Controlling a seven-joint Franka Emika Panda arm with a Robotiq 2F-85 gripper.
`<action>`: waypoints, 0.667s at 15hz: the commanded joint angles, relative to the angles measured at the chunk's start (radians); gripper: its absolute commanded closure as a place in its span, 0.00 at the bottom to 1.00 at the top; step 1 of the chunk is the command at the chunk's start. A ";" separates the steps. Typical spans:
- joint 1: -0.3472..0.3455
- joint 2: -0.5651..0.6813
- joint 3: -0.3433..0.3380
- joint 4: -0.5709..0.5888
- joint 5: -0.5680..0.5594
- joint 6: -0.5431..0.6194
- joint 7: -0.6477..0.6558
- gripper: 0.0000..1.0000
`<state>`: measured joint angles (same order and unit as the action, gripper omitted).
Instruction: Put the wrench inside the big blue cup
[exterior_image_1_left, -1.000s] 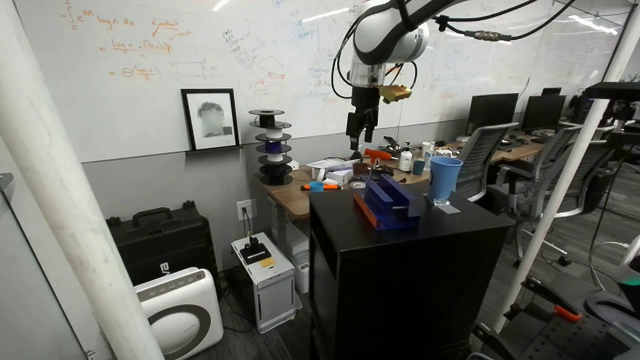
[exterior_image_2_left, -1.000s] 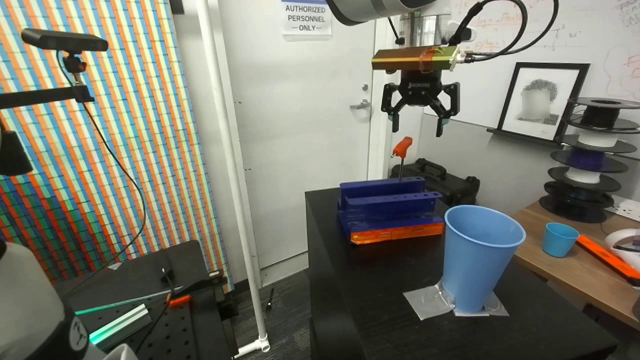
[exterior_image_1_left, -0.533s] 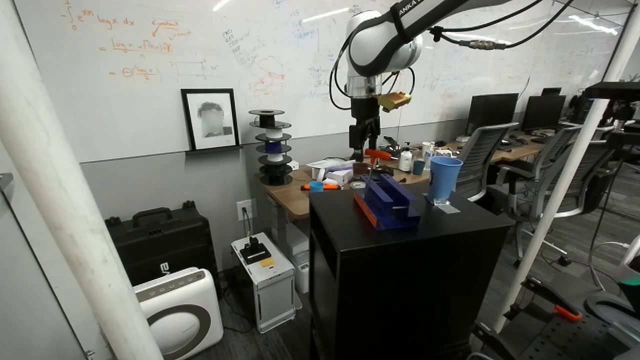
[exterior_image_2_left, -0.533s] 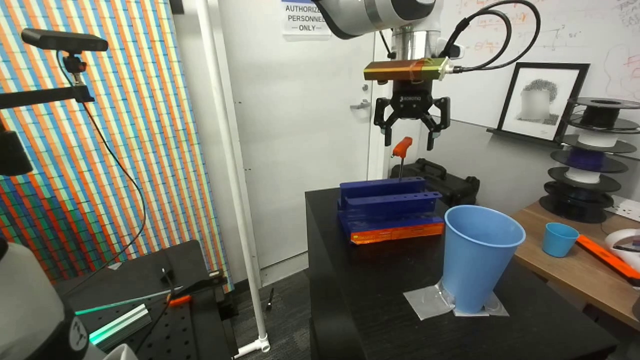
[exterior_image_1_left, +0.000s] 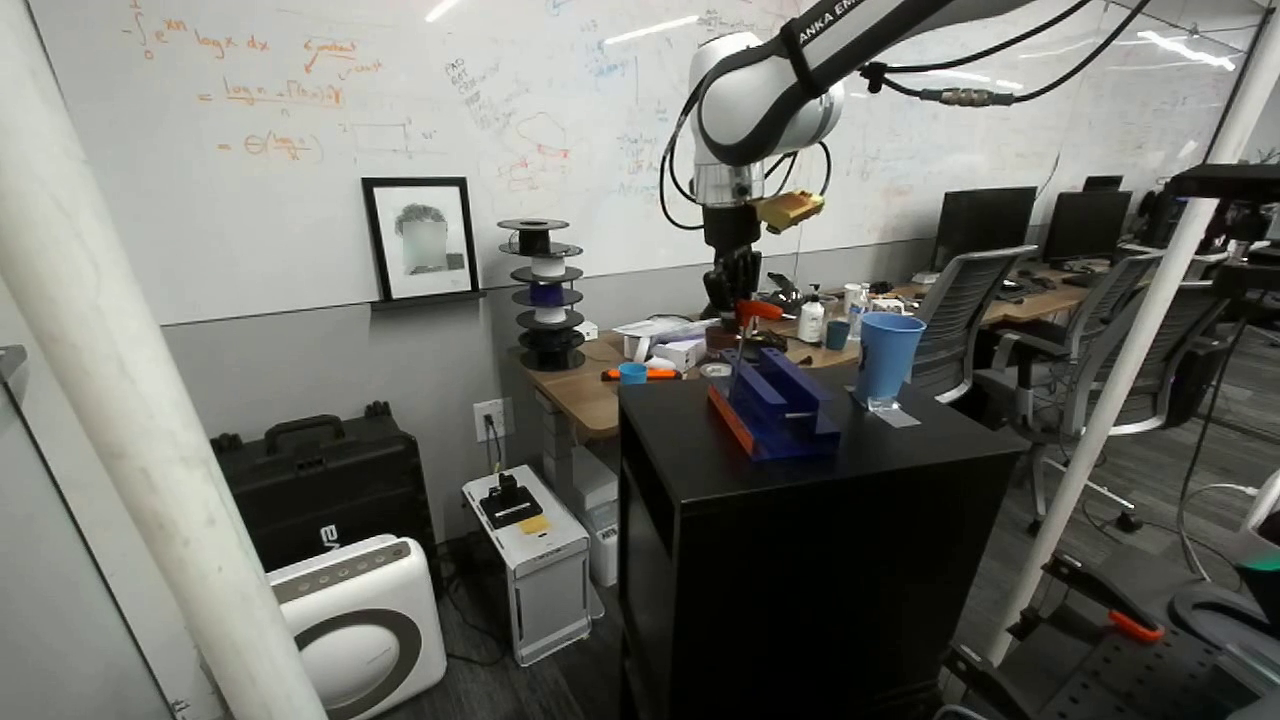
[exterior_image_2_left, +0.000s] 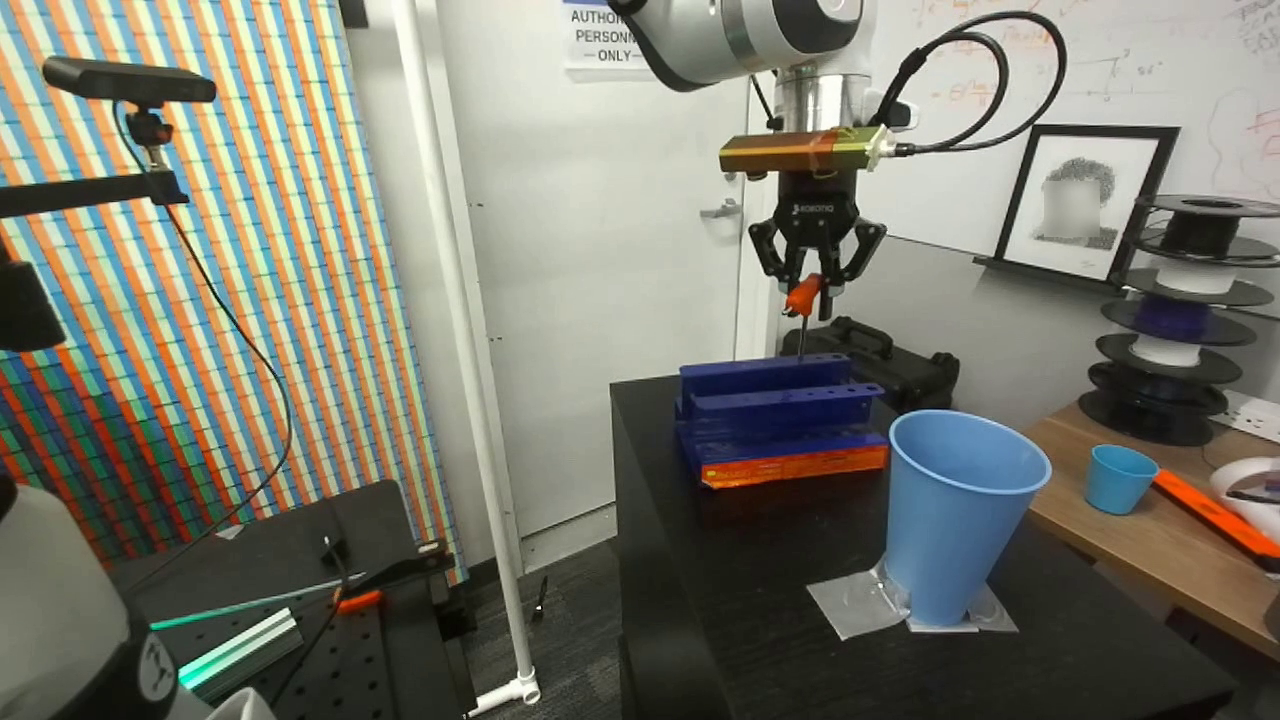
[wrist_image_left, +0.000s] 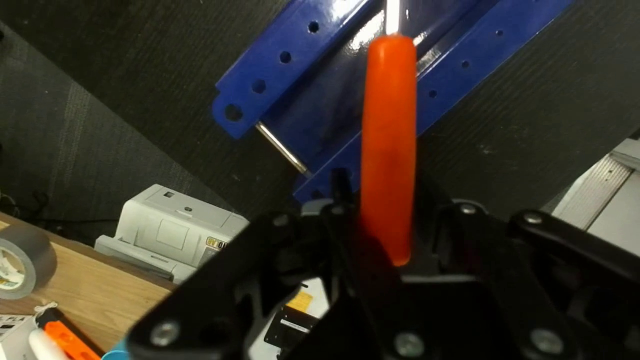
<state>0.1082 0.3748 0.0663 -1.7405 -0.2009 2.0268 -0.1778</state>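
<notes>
1. Red-orange handle (wrist_image_left: 389, 135) of the wrench (exterior_image_2_left: 804, 296): between the jaws, not yet held, tool near upright, bright shaft (wrist_image_left: 392, 17) running down beneath them.
2. Jaws: pointing down, closing on the handle from either side.
3. Dark-blue rack (exterior_image_2_left: 785, 408): below the jaws, on the black surface (exterior_image_2_left: 960, 675); in an exterior view it hides the lower end of the shaft.
4. Big blue cup (exterior_image_2_left: 945, 545): upright on the same surface, lower than the jaws, off to one side and apart from the rack.
5. Translucent tape (exterior_image_2_left: 850, 603): on the surface at the cup's base, well below the jaws.
</notes>
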 joint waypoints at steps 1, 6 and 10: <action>-0.004 -0.047 0.001 -0.049 -0.007 0.011 0.017 0.91; -0.012 -0.109 -0.002 -0.098 -0.007 0.014 0.021 0.90; -0.020 -0.177 -0.006 -0.126 -0.012 0.013 0.026 0.90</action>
<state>0.0940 0.2853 0.0615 -1.8166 -0.2009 2.0285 -0.1684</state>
